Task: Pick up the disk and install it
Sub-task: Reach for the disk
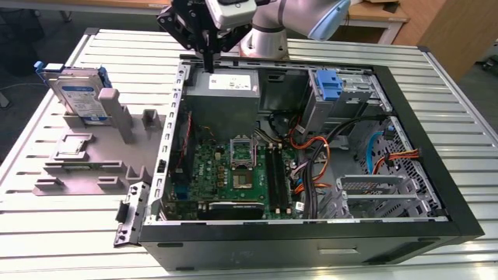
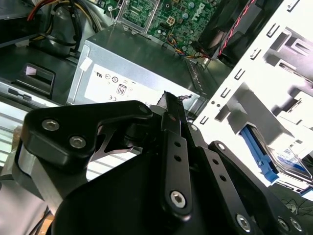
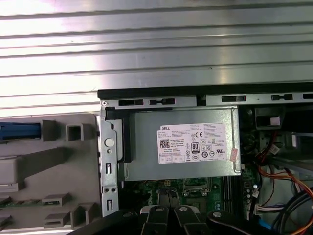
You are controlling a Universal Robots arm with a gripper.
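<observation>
The disk (image 1: 78, 96), a labelled drive in a bright blue carrier, stands upright in a slot of a grey fixture (image 1: 86, 157) on the slatted metal counter (image 1: 435, 76), at the exterior view's left, just beside an open computer case (image 1: 311, 230) and well apart from the gripper (image 1: 209, 66).

Nearest in the exterior view is the case's black edge. Behind it lies the green motherboard (image 1: 233, 169), with orange and black cables (image 1: 315, 157) running beside it toward the exterior view's right. Farther back, a bare blue bracket (image 1: 330, 84) sits in the drive bay on that side. Next to it, in the case's far corner, is the grey power supply (image 1: 225, 87) with a white sticker on top.

The gripper points straight down over the far edge of that power supply. Its fingers (image 2: 168, 100) are drawn together with nothing between them; whether the tips touch the metal cannot be told. In the first wrist view the power supply (image 3: 181, 144) appears face-on, and the disk's blue carrier (image 3: 19, 131) shows edge-on in the fixture. Behind the case, the silver arm (image 1: 295, 17) rises from the far side of the counter.
</observation>
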